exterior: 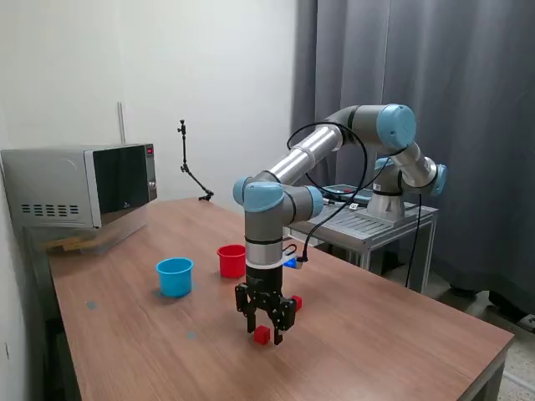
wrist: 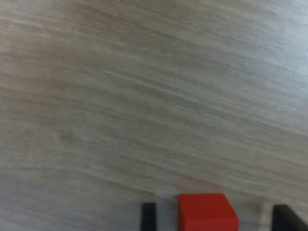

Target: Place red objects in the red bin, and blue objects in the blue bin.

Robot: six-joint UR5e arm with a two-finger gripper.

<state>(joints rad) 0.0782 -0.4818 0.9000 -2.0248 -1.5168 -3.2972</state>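
Note:
A small red cube (exterior: 262,335) lies on the wooden table, and my gripper (exterior: 264,332) is lowered over it, open. In the wrist view the same cube (wrist: 207,211) sits between the two dark fingertips (wrist: 148,216), with a gap on each side, so nothing is gripped. A second red cube (exterior: 297,302) lies just behind the gripper. A dark blue cube (exterior: 290,261) shows partly behind the arm. The red bin (exterior: 231,261) and the light blue bin (exterior: 175,276) stand upright farther back, toward the exterior view's left.
A microwave (exterior: 84,188) occupies the far corner on the exterior view's left. A thin black stand (exterior: 188,167) rises by the wall. The arm's base sits on a metal frame (exterior: 376,224) beyond the table's far edge.

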